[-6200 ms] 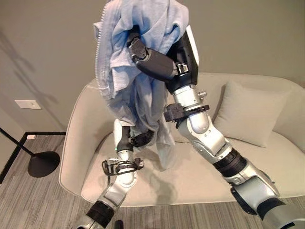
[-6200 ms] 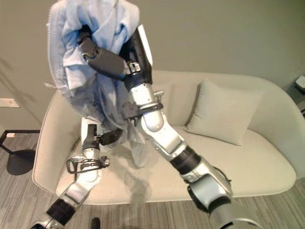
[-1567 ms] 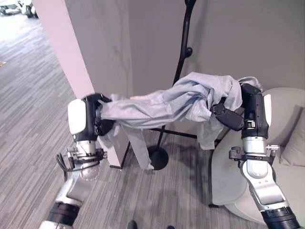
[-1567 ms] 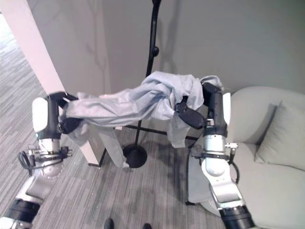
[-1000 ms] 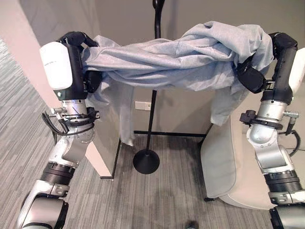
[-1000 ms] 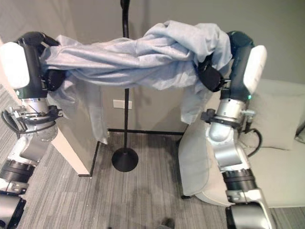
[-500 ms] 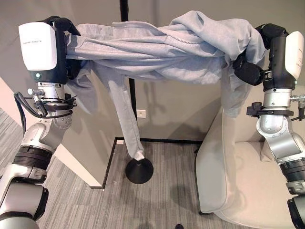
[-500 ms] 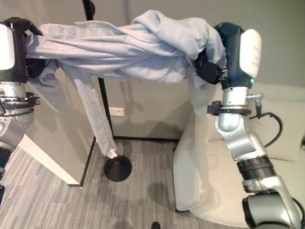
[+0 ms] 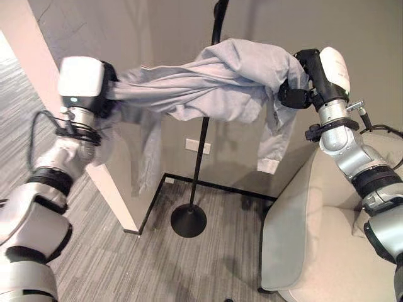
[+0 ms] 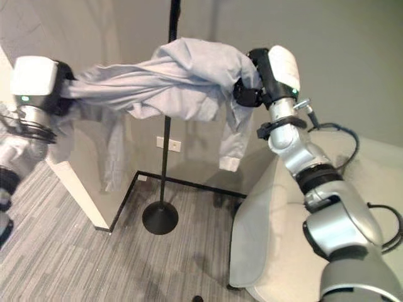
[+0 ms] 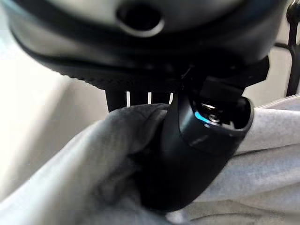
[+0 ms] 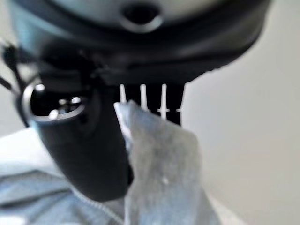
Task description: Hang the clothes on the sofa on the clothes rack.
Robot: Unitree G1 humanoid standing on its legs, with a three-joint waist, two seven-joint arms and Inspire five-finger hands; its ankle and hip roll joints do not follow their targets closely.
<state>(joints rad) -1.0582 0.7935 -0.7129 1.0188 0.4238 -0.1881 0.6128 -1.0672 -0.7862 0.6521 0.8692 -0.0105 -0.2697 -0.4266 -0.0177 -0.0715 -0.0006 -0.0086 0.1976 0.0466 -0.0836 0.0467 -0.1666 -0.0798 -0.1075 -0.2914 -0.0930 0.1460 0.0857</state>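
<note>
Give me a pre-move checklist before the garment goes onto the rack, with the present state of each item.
1. Left hand clamped on the grey garment: ok, thumb pinches cloth.
2. Right hand clamped on the garment: ok, cloth pinched against the thumb.
3. Garment off the floor: ok, the sleeves hang above it.
4. Clothes rack in front, behind the garment: ok.
5. Garment caught on a rack hook: cannot tell, the cloth hides the pole there.
6. Rack base flat on the floor: ok.
</note>
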